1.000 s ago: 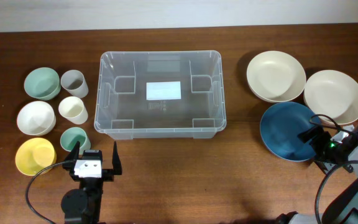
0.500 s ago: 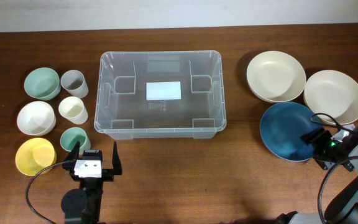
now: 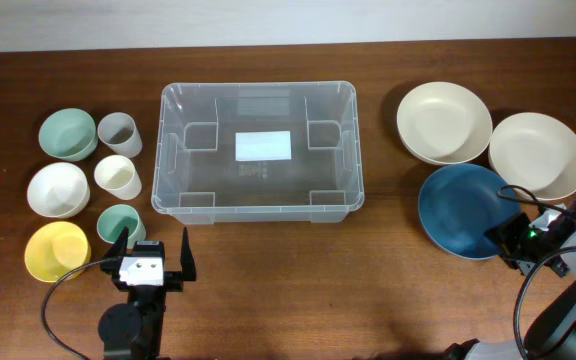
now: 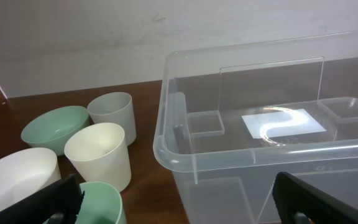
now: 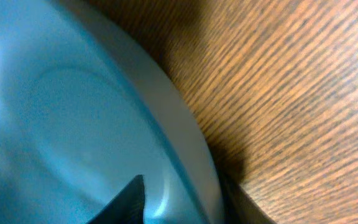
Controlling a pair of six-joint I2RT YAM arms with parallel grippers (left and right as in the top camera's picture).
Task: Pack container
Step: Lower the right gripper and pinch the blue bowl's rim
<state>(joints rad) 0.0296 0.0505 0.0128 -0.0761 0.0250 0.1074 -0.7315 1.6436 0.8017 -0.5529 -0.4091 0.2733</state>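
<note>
"Two arms. Is the left one changing at all?"
"No. The left gripper [image 3: 152, 256] is staying put beside the green cup [image 3: 118, 222], jaws gaping wide and gripping nothing. The container [image 3: 258, 205] is sitting mid-table."
"And rightward?"
"The right gripper [image 3: 511, 240] is closing on the blue plate [image 3: 455, 205] rim. I cannot tell whether it is gripping."

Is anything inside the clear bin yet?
No. The overhead view shows the container with nothing in it; only its own white label and moulded ribs are visible on the base.
</note>
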